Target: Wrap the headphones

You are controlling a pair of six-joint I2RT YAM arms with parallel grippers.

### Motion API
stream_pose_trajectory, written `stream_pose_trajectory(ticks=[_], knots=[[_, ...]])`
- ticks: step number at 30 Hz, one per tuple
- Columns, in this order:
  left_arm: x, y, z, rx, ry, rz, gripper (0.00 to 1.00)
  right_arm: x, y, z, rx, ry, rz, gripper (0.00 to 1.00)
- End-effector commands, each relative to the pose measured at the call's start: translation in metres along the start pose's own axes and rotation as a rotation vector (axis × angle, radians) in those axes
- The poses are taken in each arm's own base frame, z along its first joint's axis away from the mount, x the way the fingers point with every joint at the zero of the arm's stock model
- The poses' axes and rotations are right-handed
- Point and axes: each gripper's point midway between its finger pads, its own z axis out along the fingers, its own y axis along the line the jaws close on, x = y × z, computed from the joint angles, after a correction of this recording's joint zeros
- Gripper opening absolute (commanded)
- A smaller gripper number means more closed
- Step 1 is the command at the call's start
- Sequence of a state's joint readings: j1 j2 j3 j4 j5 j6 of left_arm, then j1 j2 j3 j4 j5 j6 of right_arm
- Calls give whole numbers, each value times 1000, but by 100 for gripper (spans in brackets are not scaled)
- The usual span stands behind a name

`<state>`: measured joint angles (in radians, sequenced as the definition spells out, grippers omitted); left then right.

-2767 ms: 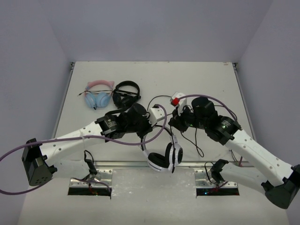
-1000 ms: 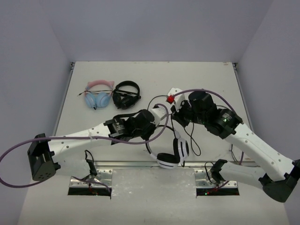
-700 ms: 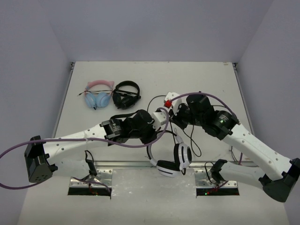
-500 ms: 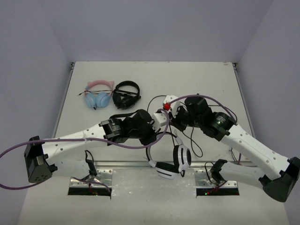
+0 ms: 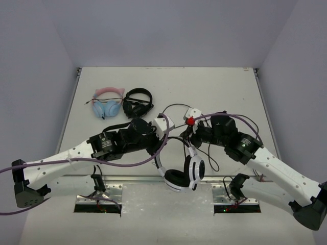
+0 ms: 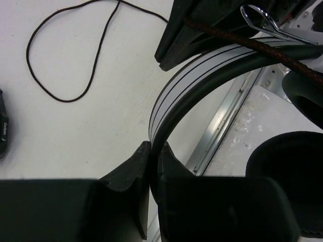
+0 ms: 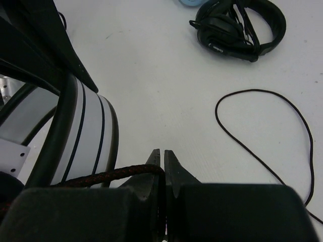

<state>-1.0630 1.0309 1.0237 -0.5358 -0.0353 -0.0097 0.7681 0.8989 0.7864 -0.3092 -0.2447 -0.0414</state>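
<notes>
While the headphones point(image 5: 180, 173) hang at the near table point(image 5: 214, 92) edge, cups out over the rail, the left gripper point(image 6: 151, 149) is clamped tight on the headband point(image 6: 202, 65). The right gripper point(image 7: 162, 155) is pinched closed on the cable point(image 7: 113, 175) right beside the band. Looks like mid-wrap: next move needs the right to carry the cable round the band under tension, left steady, pulling in the slack loop point(image 7: 262, 126) lying on the table behind; black pair point(image 7: 237, 25) sits well apart.
</notes>
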Motion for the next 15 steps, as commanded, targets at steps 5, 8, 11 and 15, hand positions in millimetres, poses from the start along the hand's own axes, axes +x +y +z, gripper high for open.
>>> stream_pose_trajectory(ticks=[5, 8, 11, 15], knots=[[-110, 9, -58, -79, -451, -171, 0, -5, -4, 0, 49, -115, 73, 1], [-128, 18, -85, -113, -541, -232, 0, -15, -5, 0, 58, -191, 89, 1], [-137, 25, -101, -153, -555, -288, 0, -17, -3, 2, 49, -247, 111, 1], [-149, 31, -115, -178, -578, -338, 0, -11, 4, 10, 9, -282, 136, 3]])
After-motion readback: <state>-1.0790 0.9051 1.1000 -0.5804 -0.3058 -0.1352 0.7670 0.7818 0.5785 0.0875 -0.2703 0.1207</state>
